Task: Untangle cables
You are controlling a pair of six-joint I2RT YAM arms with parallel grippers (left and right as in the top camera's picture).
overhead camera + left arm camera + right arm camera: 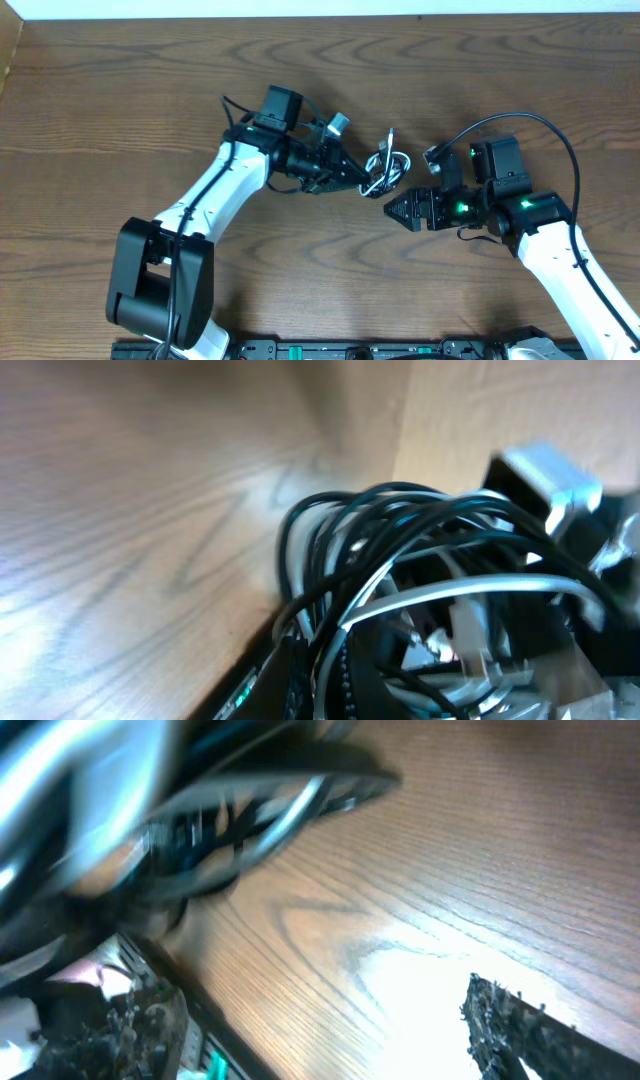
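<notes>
The cables (386,168) are a small bundle of thin black and white cords with a plug end, held up over mid-table by my left gripper. My left gripper (364,184) reaches in from the left with its tips at the bundle's left edge. In the left wrist view the cables (400,550) fill the right half of the frame, and loops run into the jaws (335,680), which look shut on them. My right gripper (391,209) sits just below and to the right of the bundle. In the right wrist view its fingers (310,1015) are wide apart over bare wood, and the blurred cables (250,810) lie ahead at upper left.
The wooden table (120,90) spreads to all sides. A white strip (300,8) runs along the far edge. A black rail (350,350) runs along the front edge. The thick black wire (545,125) on the right arm loops above its wrist.
</notes>
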